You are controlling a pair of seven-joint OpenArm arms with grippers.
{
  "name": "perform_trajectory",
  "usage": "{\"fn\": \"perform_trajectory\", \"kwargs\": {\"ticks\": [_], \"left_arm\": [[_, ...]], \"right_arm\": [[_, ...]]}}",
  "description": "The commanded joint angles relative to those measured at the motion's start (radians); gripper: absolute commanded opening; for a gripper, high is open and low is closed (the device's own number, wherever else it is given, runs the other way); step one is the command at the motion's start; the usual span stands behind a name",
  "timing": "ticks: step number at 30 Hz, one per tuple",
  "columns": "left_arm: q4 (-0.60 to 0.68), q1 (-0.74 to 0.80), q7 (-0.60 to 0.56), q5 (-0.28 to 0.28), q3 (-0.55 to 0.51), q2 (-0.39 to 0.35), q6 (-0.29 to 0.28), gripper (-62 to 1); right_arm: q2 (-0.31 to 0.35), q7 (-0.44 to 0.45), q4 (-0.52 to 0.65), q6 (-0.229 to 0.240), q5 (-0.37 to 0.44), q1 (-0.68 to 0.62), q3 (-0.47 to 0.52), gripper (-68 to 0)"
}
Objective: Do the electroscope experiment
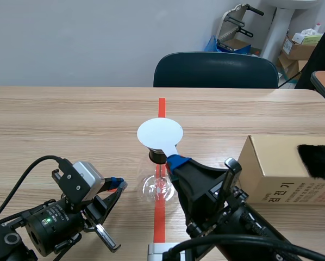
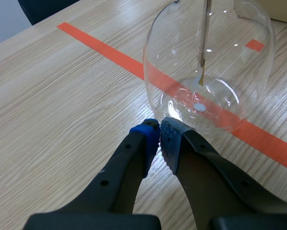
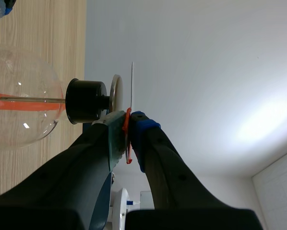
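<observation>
Clear round glass flask (image 1: 158,187) with a black stopper (image 1: 156,157) stands upright at table centre, on the orange-red tape line (image 1: 161,106). A round white disc (image 1: 160,133) is held level just over the stopper's metal plate (image 3: 116,93) – a narrow gap shows. Right gripper (image 3: 128,122) pinches the disc's narrow handle tab. Left gripper (image 2: 159,134), pads pressed together on nothing, lies low at left with its tips just beside the flask's base. Brown cardboard box (image 1: 276,168) at right carries a black furry cloth (image 1: 317,160). Dark chair (image 1: 216,70) beyond the far edge.

Clear round electroscope flask (image 1: 151,188) (black stopper (image 1: 156,156)) stands upright on the tape line (image 1: 161,106), white disc (image 1: 160,133) just above.
</observation>
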Motion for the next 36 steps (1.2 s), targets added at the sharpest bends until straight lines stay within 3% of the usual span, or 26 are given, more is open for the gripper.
{"fn": "perform_trajectory", "kwargs": {"ticks": [1, 27, 31, 36], "left_arm": [[0.017, 0.0, -0.014, -0.003, -0.004, 0.005, 0.002, -55.4], [0.017, 0.0, -0.014, -0.003, -0.004, 0.005, -0.002, -55.4], [0.017, 0.0, -0.014, -0.003, -0.004, 0.005, -0.002, -55.4], [0.017, 0.0, -0.014, -0.003, -0.004, 0.005, -0.002, -55.4]], "right_arm": [[0.013, -0.004, 0.01, -0.01, -0.001, -0.002, 0.003, -66.5], [0.013, -0.005, 0.01, -0.01, -0.001, -0.002, 0.003, -66.5], [0.013, -0.056, 0.01, -0.01, -0.001, -0.002, 0.003, -66.5], [0.013, -0.188, 0.01, -0.01, -0.001, -0.002, 0.003, -66.5]]}}
